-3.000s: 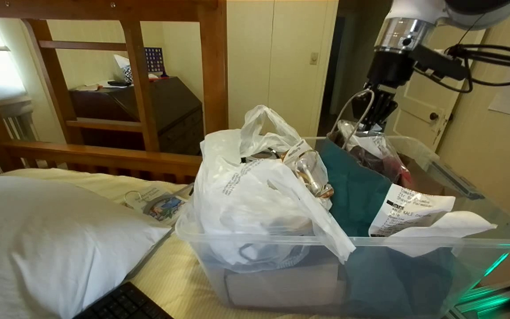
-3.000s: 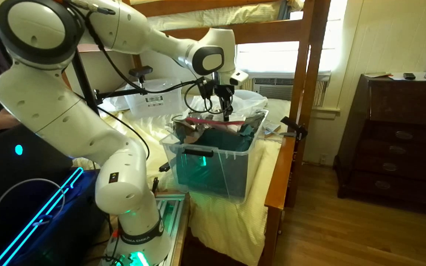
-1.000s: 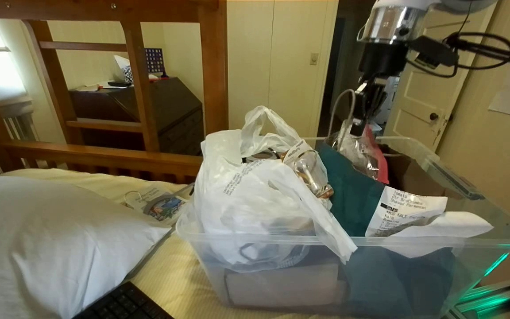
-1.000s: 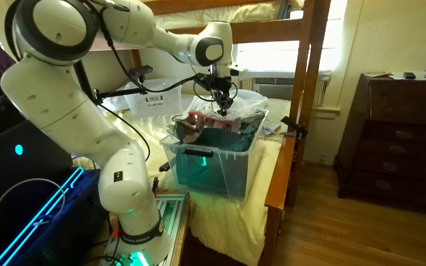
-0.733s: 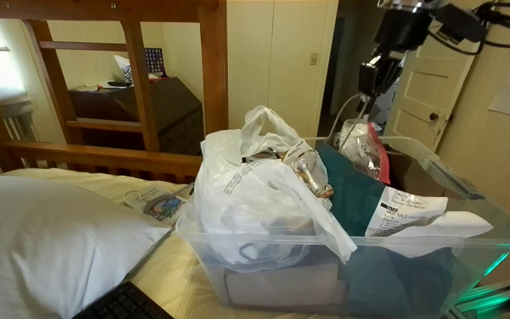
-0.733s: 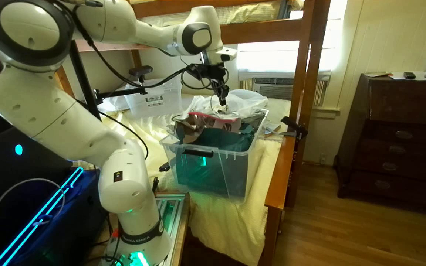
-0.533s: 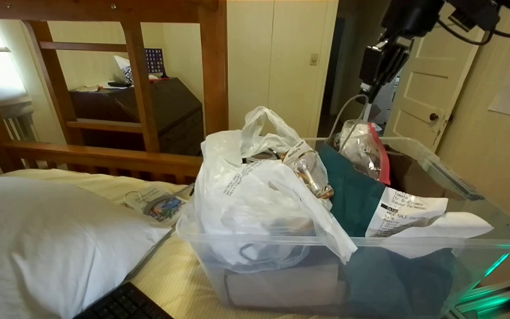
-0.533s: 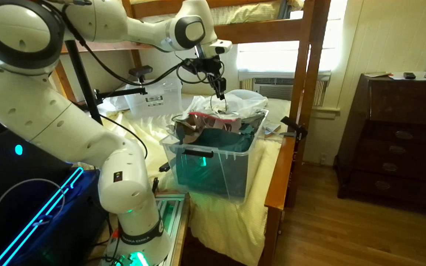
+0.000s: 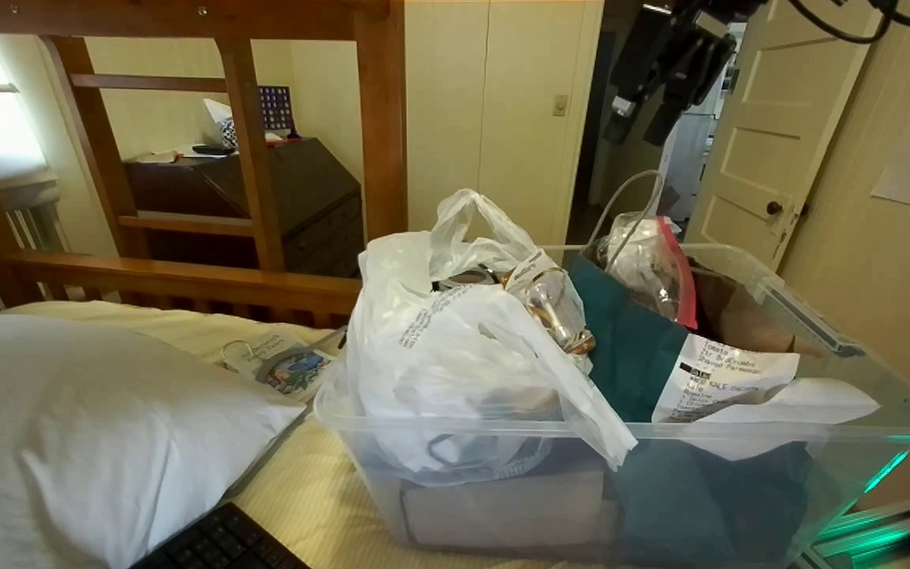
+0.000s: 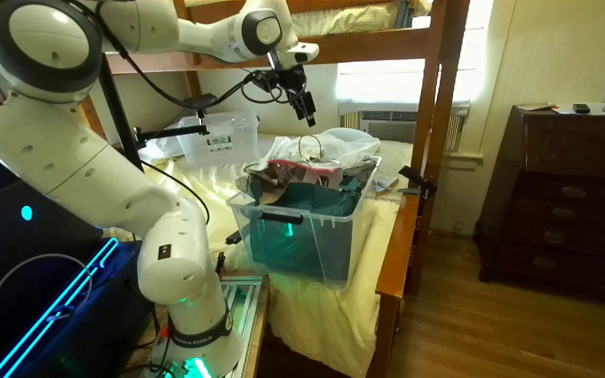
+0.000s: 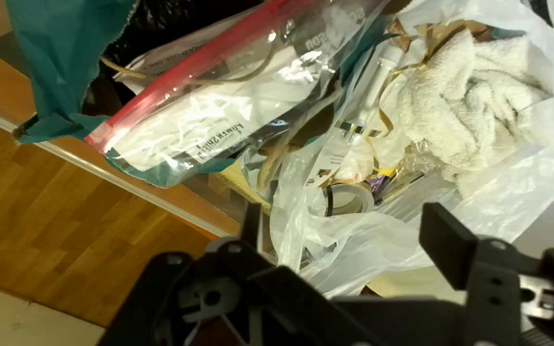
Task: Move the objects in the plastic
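Note:
The plastic, a crinkled white bag (image 9: 455,356) with its loop handles up, sits inside a transparent tub (image 9: 739,431). Within it the wrist view shows a white towel (image 11: 474,101), a tape roll (image 11: 351,199) and small packets. Beside it, a zip bag with a red seal (image 9: 652,269) rests on the teal paper bag (image 9: 629,340). My gripper (image 9: 639,130) hangs above both, apart from everything, beyond the paper bag's cord handle (image 9: 621,194). In the wrist view the gripper (image 11: 344,235) is open, its fingers wide apart with nothing between them.
A receipt (image 9: 727,371) sticks out of the teal bag. The tub stands on a yellow-covered bed with a pillow (image 9: 107,427) and a black keyboard (image 9: 222,545). The bunk's wooden side rail (image 10: 399,247) runs close by. Another transparent tub (image 10: 218,139) stands farther back.
My gripper has risen from the zip bag, and its fingers have spread apart. The zip bag stays on the teal bag, its red seal tipped up since the oldest frames. The white bag has not moved.

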Robot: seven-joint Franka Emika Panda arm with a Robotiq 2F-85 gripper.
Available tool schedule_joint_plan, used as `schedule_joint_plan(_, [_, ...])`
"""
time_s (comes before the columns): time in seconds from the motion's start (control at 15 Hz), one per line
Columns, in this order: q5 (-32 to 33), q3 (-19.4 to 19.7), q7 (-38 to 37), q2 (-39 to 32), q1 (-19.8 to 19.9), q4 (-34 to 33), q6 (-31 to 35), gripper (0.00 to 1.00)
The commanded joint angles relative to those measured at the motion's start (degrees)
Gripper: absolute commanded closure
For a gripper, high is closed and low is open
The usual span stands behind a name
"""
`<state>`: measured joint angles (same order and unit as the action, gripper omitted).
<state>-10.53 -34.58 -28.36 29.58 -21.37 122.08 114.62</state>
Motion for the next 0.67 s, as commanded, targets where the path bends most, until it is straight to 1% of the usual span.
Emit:
schedule_joint_plan(0.0, [3.35,-4.69,-3.76,-7.85,3.37,-5.58,-0.4,0.0])
schedule_joint_plan(0.13, [5.62,-6.79,-3.88,-11.17,4.99,-5.9,1.84,0.0])
schedule_joint_plan(0.4, [8.11,-8.1,-4.8,-18.81,6.33,-7.38,2.92,0.0])
schedule_joint_plan(0.53, [9.13,-7.45,-5.08,-22.21,5.93,-7.95,3.32,0.08])
schedule_joint_plan(0.6, [9.32,-7.02,-5.22,-23.94,5.52,-8.43,3.18,0.1])
